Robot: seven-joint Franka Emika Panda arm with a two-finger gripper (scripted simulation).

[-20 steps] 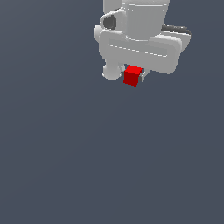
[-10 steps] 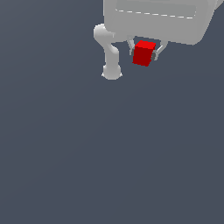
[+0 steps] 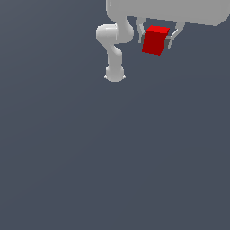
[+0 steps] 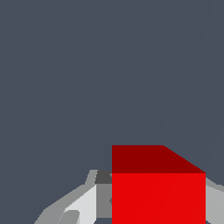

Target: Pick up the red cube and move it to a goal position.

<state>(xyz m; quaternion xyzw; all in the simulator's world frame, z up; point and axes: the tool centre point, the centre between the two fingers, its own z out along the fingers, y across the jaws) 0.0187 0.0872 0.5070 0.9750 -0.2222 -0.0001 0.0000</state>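
Ext. view: red cube betw. fingers

The white gripper is clamping the red cube between its two fingers at about one o'clock in the frame. The arm's white base is sitting at roughly twelve o'clock on the grey floor.

The red cube is hanging clear of the grey floor, slightly tilted, its matte faces plain and bright, sitting pinched between two pale fingers touching opposite sides
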